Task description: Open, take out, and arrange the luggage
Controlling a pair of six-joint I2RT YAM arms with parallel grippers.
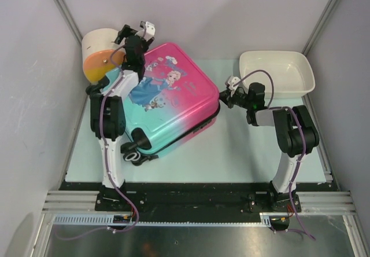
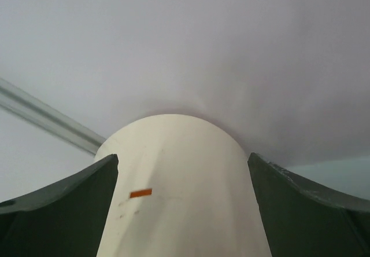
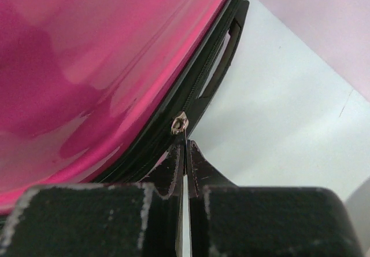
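The luggage (image 1: 173, 98), pink-to-teal with a princess print, lies flat and closed on the pale mat, wheels (image 1: 133, 153) toward the arms. In the right wrist view its pink shell (image 3: 87, 66), black zip and side handle (image 3: 222, 60) fill the left. My right gripper (image 1: 226, 94) is at the suitcase's right edge; its tips (image 3: 185, 147) are shut on the metal zip pull (image 3: 180, 123). My left gripper (image 1: 137, 31) is open and empty above the suitcase's far left corner, its jaws (image 2: 182, 158) straddling the view of the cream box.
A cream-and-orange rounded drawer box (image 1: 101, 51) stands at the far left, close before the left gripper (image 2: 179, 182). A white rectangular basin (image 1: 277, 72) sits at the far right. Grey walls enclose the table on three sides.
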